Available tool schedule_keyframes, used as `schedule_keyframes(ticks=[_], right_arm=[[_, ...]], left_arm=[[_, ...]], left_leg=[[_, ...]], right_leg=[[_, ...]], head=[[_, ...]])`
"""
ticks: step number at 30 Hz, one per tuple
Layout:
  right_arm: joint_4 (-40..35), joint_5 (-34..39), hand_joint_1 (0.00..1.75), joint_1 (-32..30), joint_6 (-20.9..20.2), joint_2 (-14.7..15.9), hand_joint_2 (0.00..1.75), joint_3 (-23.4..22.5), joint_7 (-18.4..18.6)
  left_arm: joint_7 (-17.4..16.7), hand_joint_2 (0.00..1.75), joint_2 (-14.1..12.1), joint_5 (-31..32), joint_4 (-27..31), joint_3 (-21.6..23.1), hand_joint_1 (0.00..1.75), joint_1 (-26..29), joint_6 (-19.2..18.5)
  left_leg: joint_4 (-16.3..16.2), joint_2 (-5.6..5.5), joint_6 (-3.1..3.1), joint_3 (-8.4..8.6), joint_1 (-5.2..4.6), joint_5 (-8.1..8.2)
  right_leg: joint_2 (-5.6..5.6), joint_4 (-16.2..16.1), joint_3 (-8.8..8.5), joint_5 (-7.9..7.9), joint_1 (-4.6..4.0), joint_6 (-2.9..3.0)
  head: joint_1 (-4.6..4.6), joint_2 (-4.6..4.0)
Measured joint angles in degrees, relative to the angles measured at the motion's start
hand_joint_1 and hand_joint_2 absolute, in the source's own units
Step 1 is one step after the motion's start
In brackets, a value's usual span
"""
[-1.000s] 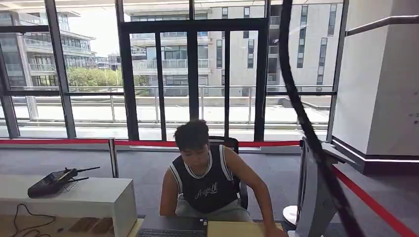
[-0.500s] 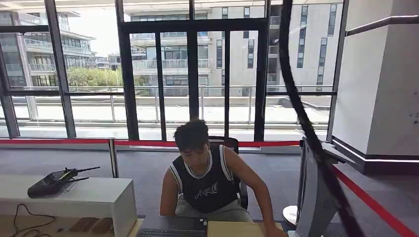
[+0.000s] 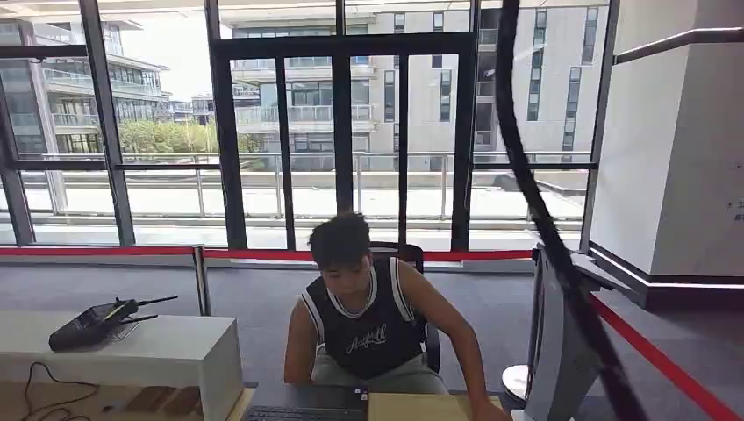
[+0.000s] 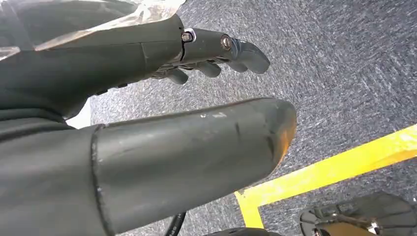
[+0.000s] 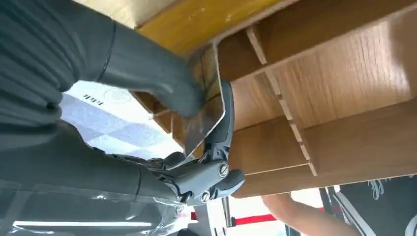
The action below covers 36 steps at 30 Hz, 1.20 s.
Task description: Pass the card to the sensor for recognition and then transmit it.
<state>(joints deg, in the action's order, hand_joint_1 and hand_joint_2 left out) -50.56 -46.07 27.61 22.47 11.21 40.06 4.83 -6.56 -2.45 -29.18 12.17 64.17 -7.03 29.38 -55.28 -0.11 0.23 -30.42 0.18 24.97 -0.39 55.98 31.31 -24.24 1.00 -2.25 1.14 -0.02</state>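
Card (image 5: 204,115) | pinched by right robot hand (image 5: 196,142) | beside wooden rack (image 5: 334,98)

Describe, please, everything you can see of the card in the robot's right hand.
In the right wrist view the card is a thin, flat, glossy sheet that looks transparent or reflective, the wood tones showing across it; any print is unreadable. It has a rounded corner. The right hand pinches it between the thick grey thumb and a darker finger along its edge. It is held close against a slotted wooden rack; whether it touches the wood is unclear.
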Motion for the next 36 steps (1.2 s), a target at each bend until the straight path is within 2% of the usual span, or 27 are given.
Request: schedule_keyframes(ticks=[15,21,27,36], right_arm=[[0.0,0.6,1.75,0.0,0.5,0.0,1.75,0.0,-0.8],[-0.1,-0.5,1.75,0.4,4.0,0.0,1.75,-0.5,-0.8],[-3.9,-2.5,1.75,2.3,5.2,0.9,1.75,-2.6,2.0],[-13.2,-3.1,1.75,5.0,3.1,3.9,1.75,-5.8,5.4]], left_arm=[[0.0,0.0,0.0,0.1,0.0,0.0,0.0,0.0,0.2],[0.1,0.0,0.1,0.1,0.0,0.0,0.0,0.0,0.2],[0.4,0.0,0.1,0.2,0.0,0.0,0.0,0.0,0.3],[1.0,0.0,0.2,0.0,0.0,0.1,0.0,0.0,0.3]], left_leg=[[0.0,0.0,0.0,0.0,0.0,0.0],[0.0,0.0,0.0,0.0,0.0,0.0],[0.0,0.01,0.0,0.01,-0.01,-0.01],[0.0,0.0,0.01,0.0,-0.01,-0.01]], right_leg=[[0.0,0.0,0.0,0.0,0.0,0.0],[0.0,0.0,-0.01,0.01,0.0,0.0],[0.0,0.0,-0.01,0.03,0.01,0.01],[0.0,0.0,0.0,0.03,0.01,0.01]], head=[[0.0,0.0],[0.0,0.0],[0.0,0.0],[0.0,0.0]])
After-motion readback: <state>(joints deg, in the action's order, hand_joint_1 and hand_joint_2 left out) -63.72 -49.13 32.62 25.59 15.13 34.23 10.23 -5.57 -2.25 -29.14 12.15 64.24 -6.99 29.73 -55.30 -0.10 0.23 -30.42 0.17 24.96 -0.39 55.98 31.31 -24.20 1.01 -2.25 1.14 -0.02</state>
